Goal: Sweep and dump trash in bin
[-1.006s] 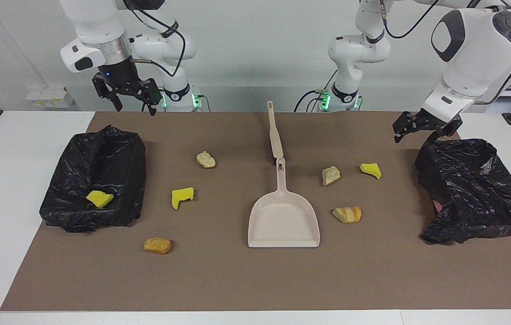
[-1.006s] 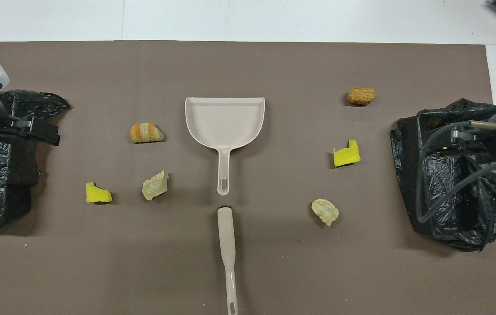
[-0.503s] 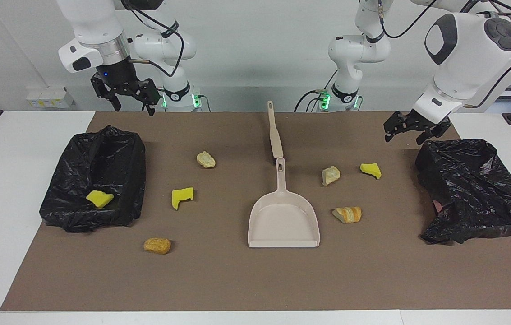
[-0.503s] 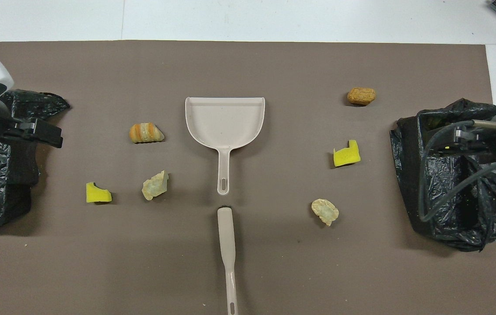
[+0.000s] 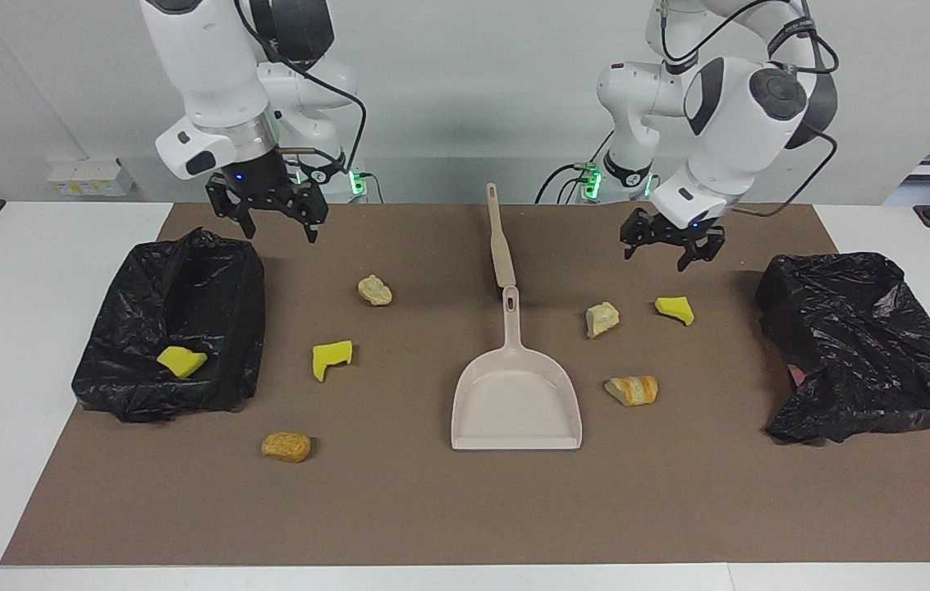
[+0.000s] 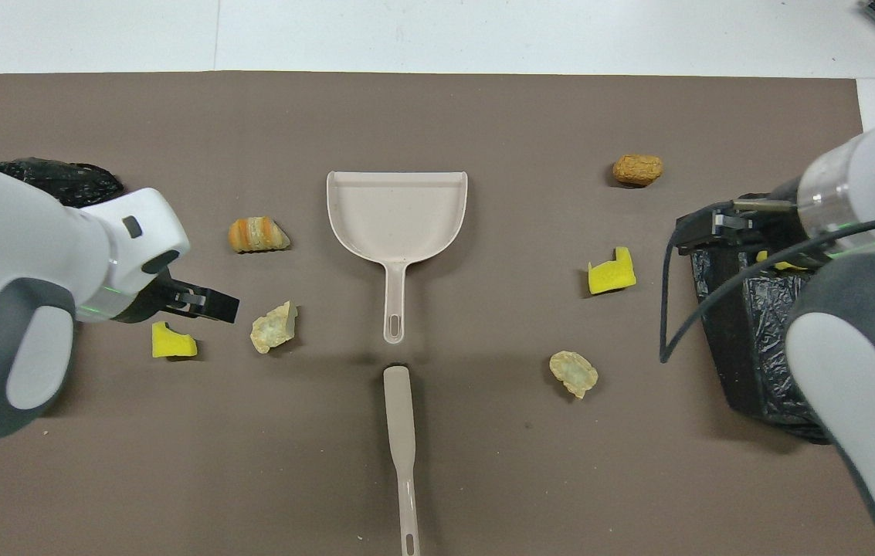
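**Sweeping not begun: one chunk binned, six scraps loose**

Clock read from overhead, 12 pointing away from the robots.

The brush (image 6: 400, 432) lies untouched nearest the robots. Its long axis runs 6 to 12, with the hang hole at 6. The dustpan (image 6: 397, 216) continues that line, handle toward 6 and mouth open toward 12.

From the pan, trash sits on the surface's brown mat (image 5: 432, 509):
- a pale lump (image 6: 574, 374) at 4
- a yellow chunk (image 6: 612, 272) at 3
- a brown lump (image 6: 637, 169) at 2
- a yellow piece (image 6: 173, 340) and a pale scrap (image 6: 273, 327) at 8
- a striped lump (image 6: 258, 235) at 9, long axis 3 to 9

One yellow sponge (image 5: 180, 361) already lies in the right arm's bin (image 5: 243, 328). The other bin (image 5: 842, 328) shows none.

Both hands are spread apart and empty. The left hand (image 5: 666, 250) hangs over the mat by the yellow piece, and the right hand (image 5: 280, 223) over its bin's rim
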`<state>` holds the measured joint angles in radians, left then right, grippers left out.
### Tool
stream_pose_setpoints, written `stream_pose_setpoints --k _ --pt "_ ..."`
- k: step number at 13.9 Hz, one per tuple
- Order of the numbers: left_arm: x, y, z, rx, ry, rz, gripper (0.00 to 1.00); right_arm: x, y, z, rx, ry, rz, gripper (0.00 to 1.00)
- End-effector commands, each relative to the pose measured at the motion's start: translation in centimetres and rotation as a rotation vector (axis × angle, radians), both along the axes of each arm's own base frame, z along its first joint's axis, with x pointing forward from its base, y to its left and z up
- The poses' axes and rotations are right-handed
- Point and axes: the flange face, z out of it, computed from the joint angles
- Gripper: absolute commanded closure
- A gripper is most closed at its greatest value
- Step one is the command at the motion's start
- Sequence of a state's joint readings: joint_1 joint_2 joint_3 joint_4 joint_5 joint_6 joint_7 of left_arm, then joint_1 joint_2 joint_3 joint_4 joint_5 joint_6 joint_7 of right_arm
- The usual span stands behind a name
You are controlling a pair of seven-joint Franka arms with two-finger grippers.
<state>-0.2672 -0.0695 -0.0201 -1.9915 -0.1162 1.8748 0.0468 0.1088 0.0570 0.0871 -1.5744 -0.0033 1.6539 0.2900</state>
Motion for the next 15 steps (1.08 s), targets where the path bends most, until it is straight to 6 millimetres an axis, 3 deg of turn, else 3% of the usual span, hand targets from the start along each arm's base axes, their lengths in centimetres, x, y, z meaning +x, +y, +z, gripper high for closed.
stream_pose_setpoints --k 1,3,6,8,12,15 --pt "-3.4 -1.9 -3.1 -0.013 -0.016 -0.015 0.00 0.9 3.1 -1.9 0.030 -0.008 0.015 0.00" --pt "-5.5 -4.9 -5.5 0.002 0.009 0.016 0.00 2.2 5.4 -4.4 0.025 -0.007 0.012 0.00" --pt "-10.0 -9.0 -10.0 0.011 -0.006 0.048 0.00 3.5 11.3 -9.2 0.024 0.014 0.005 0.00" --pt "-13.1 -10.5 -10.4 0.003 -0.025 0.101 0.00 4.2 13.5 -11.3 0.041 0.013 0.011 0.00" --pt "-18.9 -14.3 -10.4 -0.011 -0.038 0.151 0.00 2.2 21.7 -15.6 0.036 0.037 0.079 0.00" --pt "-22.9 -17.6 -11.3 -0.002 -0.029 0.166 0.00 2.7 27.6 -17.6 0.038 0.040 0.065 0.00"
